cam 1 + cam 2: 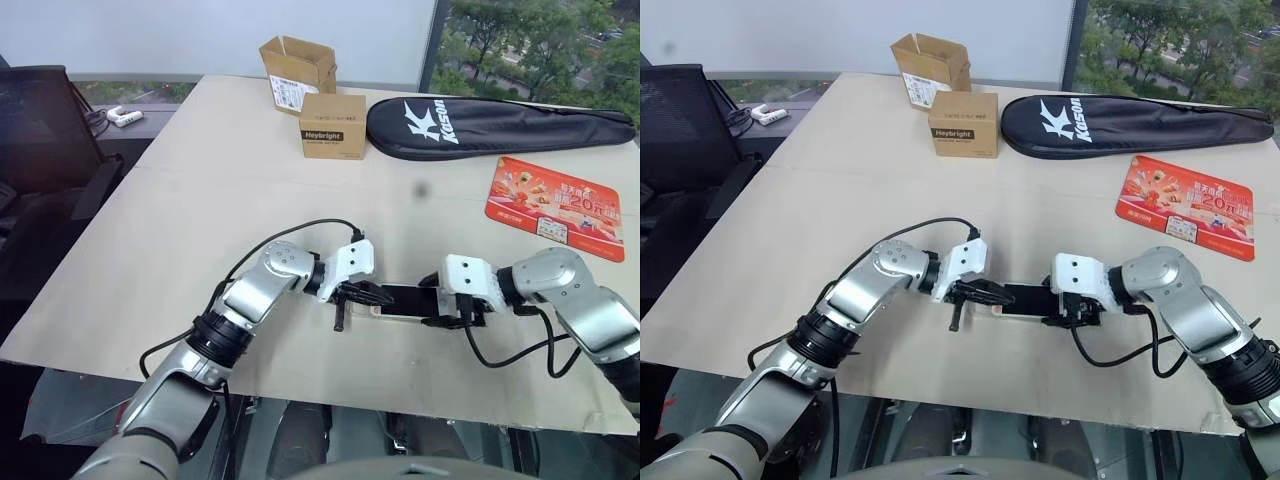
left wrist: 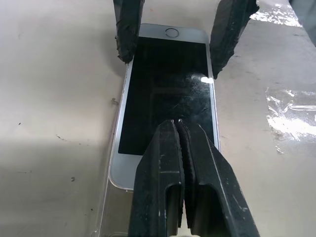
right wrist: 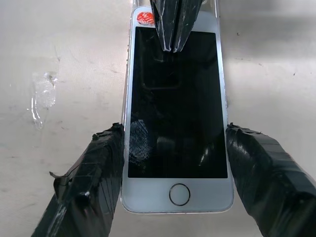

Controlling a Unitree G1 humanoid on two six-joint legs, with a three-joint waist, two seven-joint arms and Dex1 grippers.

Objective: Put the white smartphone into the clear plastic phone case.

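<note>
Clear plastic phone case edge, seemingly under white smartphone

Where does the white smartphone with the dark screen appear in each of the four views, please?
Left eye view: white smartphone with dark glossy screen, low centre, between the grippers.
Right eye view: low centre.
Left wrist view: centre, home button far.
Right wrist view: centre, home button near.
Shared landmark: the shut left gripper over the screen.
</note>
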